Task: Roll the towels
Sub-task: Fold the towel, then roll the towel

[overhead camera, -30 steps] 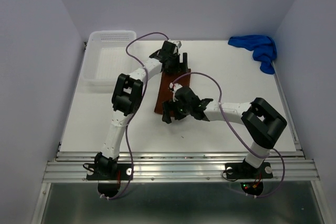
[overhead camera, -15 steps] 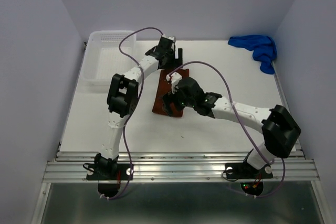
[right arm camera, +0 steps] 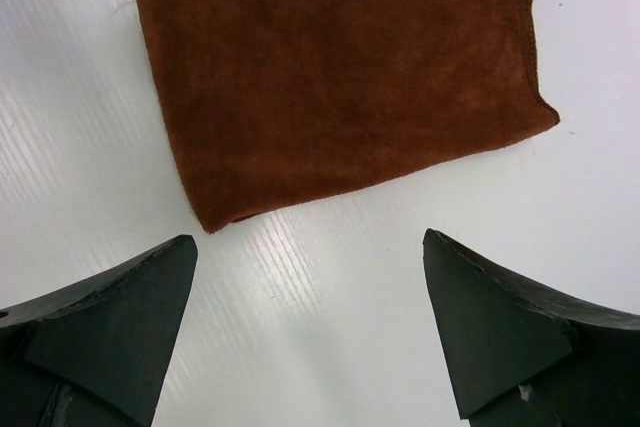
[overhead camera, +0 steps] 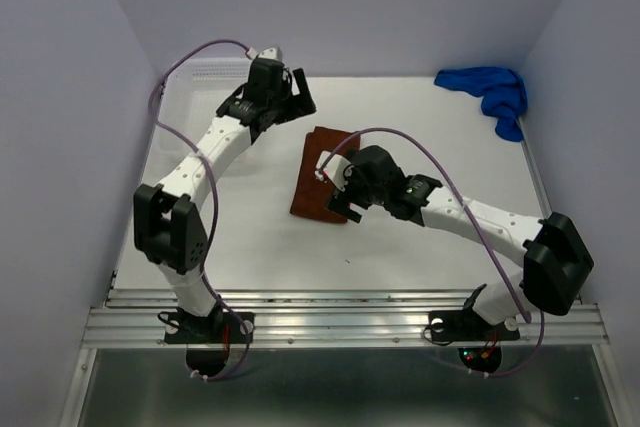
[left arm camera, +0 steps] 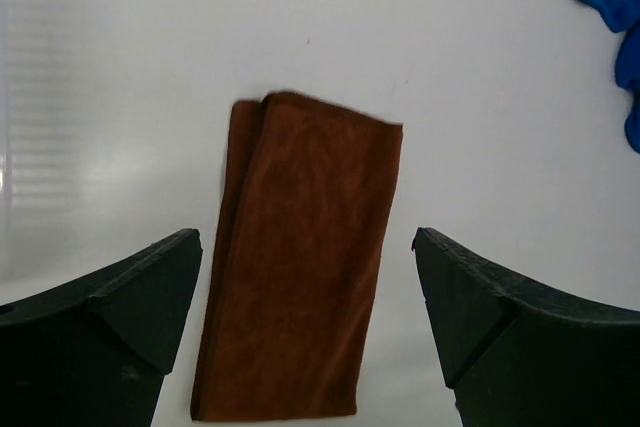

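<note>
A rust-brown towel (overhead camera: 316, 182) lay flat on the white table (overhead camera: 440, 157), a little left of centre. It was folded into a narrow rectangle. Its long axis ran from the far side toward the near side, with the far end leaning slightly to the right. In the left wrist view, a lower layer of the fold showed as a thin strip along one long edge. The short ends were straight, and one corner in the right wrist view stuck out a little.

Bare table surrounded the towel on every side, with the widest open stretch to its right.

The right gripper (overhead camera: 336, 187) hung over the towel's right long edge, toward the near end. Its jaws stood wide apart and held nothing. Its own camera showed the towel lying crosswise ahead of the fingers.

The left gripper (overhead camera: 297, 97) hung past the towel's far end and to the left, also spread wide and empty.

A white perforated basket (overhead camera: 205, 72) sat in the far left corner, partly hidden by the left arm. A bright blue towel (overhead camera: 490, 92) lay crumpled in the far right corner, well apart from the brown one.
</note>
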Available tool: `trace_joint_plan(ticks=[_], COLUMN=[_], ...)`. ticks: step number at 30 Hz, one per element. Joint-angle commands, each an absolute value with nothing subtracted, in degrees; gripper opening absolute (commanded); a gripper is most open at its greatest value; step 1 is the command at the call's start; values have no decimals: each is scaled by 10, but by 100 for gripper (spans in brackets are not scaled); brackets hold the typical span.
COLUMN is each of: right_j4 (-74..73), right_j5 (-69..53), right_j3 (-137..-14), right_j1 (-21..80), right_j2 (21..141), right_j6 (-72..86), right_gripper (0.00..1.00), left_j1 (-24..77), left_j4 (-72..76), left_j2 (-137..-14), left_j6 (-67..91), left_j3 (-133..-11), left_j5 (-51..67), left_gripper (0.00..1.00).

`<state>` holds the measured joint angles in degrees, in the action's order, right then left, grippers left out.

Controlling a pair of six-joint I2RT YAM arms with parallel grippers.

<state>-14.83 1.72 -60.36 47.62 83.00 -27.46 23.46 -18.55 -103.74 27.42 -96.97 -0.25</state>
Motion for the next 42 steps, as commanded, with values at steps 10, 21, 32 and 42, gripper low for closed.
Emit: trace_joint_plan(ticks=[10, 21, 32, 42], right_j4=[-197, -191, -182, -197], right_j5=[-81, -78, -104, -92], right_j3=[-668, -653, -631, -606], right_j1=[475, 481, 481, 481], right_j2=[922, 1000, 1006, 1007], right_j6=[-302, -287, -252, -207], right_gripper=[100, 97, 90, 75], left_j1=[256, 258, 258, 258], left_j4=[-198, -184, -181, -176], left_j2=[-753, -664, -683, -712], left_j6=[466, 498, 495, 483], left_j3=[-528, -428, -426, -439], left_j5=[-6, -24, -33, -31], left_gripper=[99, 99, 99, 99])
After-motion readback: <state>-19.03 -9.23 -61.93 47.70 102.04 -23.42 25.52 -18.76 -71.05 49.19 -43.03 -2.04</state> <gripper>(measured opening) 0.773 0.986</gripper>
